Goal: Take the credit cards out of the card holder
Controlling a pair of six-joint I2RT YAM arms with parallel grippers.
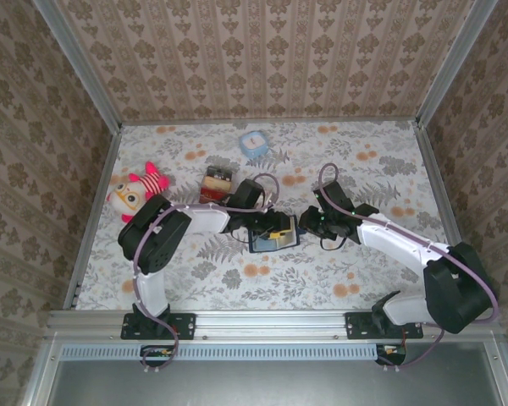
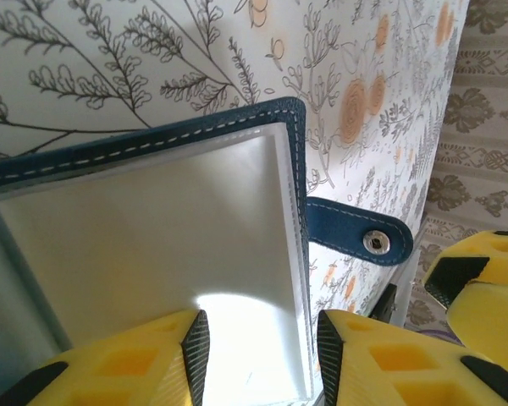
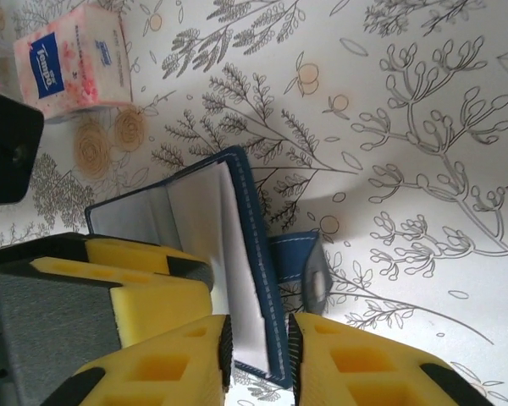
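The navy card holder (image 1: 273, 241) lies open on the flowered table between both arms. In the left wrist view its pale clear sleeves (image 2: 152, 245) and snap tab (image 2: 360, 237) show. My left gripper (image 2: 261, 355) stands open, its jaws straddling the sleeve's right edge. My right gripper (image 3: 260, 355) is closing on the raised navy cover edge (image 3: 258, 279), sleeves and cover between its pads. The left gripper's yellow fingers (image 3: 127, 288) sit just beside it on the holder. The credit cards are hidden.
A pink tissue pack (image 3: 72, 59) lies beyond the holder; from above it is partly hidden by the left gripper. A plush toy (image 1: 135, 193) sits at the left, and a small blue-and-white object (image 1: 254, 144) lies at the back. Metal rails edge the table (image 1: 389, 271).
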